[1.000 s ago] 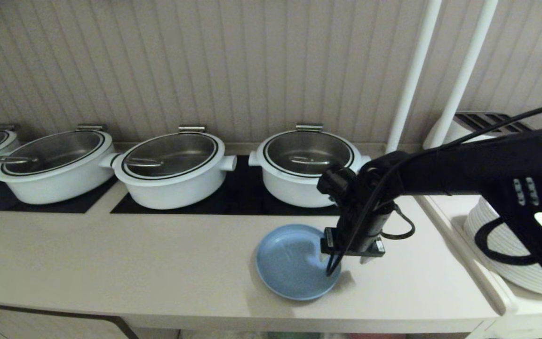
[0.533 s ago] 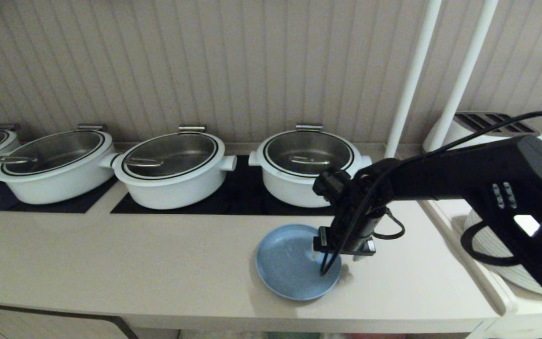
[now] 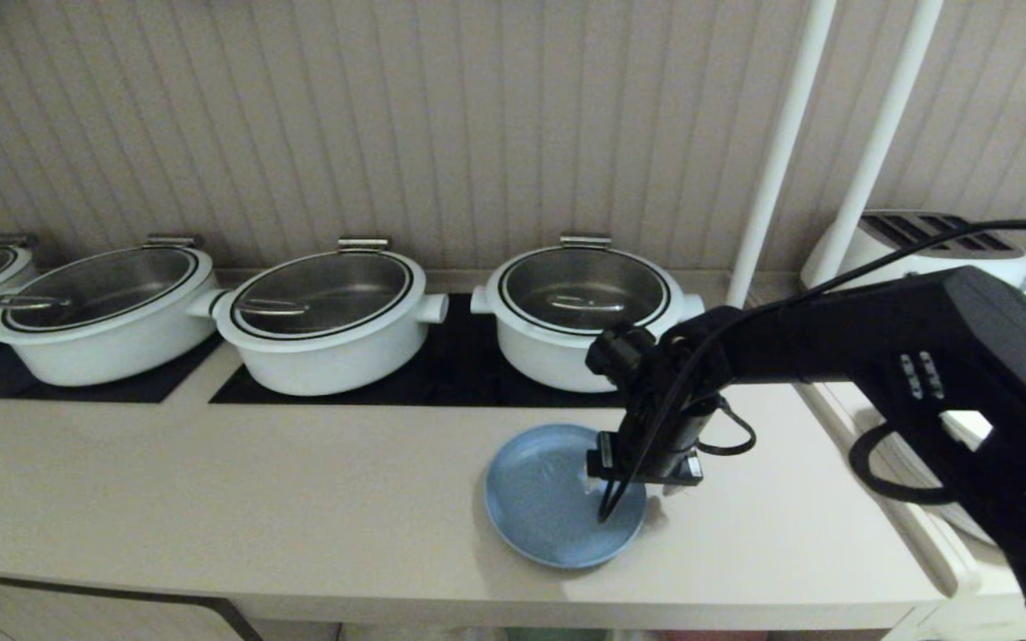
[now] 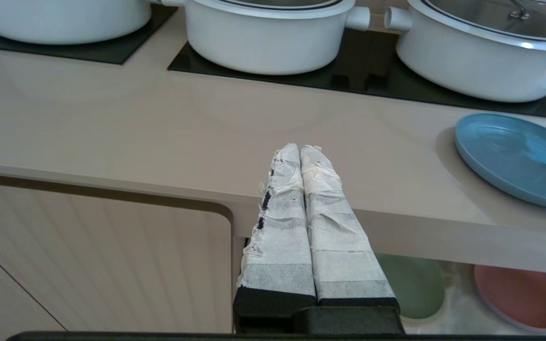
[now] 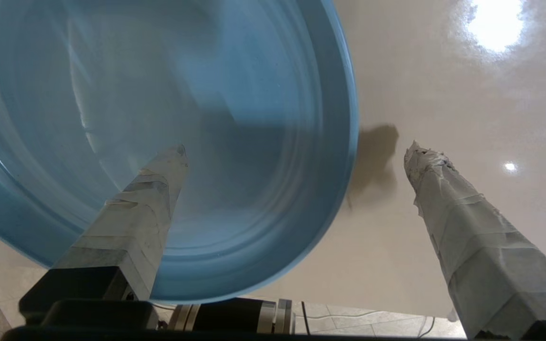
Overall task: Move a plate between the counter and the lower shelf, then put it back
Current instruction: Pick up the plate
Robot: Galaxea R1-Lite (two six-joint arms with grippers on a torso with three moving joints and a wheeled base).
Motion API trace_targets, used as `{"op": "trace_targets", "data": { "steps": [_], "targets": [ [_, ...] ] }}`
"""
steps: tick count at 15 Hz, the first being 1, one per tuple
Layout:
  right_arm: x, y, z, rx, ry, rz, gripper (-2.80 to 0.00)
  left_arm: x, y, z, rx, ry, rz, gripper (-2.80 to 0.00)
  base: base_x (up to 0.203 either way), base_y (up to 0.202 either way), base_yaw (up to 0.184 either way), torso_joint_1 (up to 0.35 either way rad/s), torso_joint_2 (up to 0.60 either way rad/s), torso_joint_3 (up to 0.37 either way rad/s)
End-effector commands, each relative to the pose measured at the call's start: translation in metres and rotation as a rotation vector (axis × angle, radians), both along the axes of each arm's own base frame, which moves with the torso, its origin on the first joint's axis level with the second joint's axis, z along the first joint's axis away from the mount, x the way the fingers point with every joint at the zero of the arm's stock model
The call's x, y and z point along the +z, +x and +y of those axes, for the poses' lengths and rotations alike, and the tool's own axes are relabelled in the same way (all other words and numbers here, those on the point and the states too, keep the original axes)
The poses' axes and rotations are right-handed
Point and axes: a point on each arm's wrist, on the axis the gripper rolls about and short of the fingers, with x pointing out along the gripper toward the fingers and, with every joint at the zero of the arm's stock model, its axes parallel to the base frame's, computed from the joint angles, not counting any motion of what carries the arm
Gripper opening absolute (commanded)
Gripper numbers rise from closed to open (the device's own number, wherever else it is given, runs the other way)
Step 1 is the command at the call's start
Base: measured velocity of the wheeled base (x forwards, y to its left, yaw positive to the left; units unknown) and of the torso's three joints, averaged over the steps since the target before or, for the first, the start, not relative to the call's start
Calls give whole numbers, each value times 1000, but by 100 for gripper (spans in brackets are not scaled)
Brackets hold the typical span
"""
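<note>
The light-blue plate [image 3: 541, 499] lies flat on the beige counter [image 3: 255, 499], near its front edge. My right gripper [image 3: 624, 497] points down over the plate's right rim and stands open. In the right wrist view one taped finger [image 5: 150, 199] is over the plate's [image 5: 159, 94] inside and the other [image 5: 458, 213] is over bare counter, with nothing gripped. My left gripper [image 4: 300, 149] is parked in front of the counter edge, its fingers pressed together and empty. Below the counter the lower shelf [image 4: 458, 308] shows its white cloth.
Several white pots [image 3: 326, 325] with glass lids stand on black cooktop panels [image 3: 442, 374] behind the plate. A green plate [image 4: 415, 284] and a pink plate [image 4: 519, 296] lie on the shelf. Two white posts [image 3: 780, 142] and a toaster [image 3: 940, 240] are at the back right.
My right arm has shifted a little to the left and its gripper has sunk slightly over the plate's rim. The plate has stayed in place, and the left arm has not moved.
</note>
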Motion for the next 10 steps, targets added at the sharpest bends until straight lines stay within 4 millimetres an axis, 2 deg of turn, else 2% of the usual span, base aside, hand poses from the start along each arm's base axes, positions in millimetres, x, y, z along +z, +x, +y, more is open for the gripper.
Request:
{"op": "trace_targets", "data": {
  "steps": [1, 10],
  "targets": [
    [-2, 1, 1, -4, -2, 5, 0, 0, 0, 0, 1, -1, 0, -280, 0, 0, 0, 0, 0, 0],
    [-11, 5, 2, -3, -11, 14, 0, 0, 0, 0, 1, -1, 0, -280, 0, 0, 0, 0, 0, 0]
  ]
}}
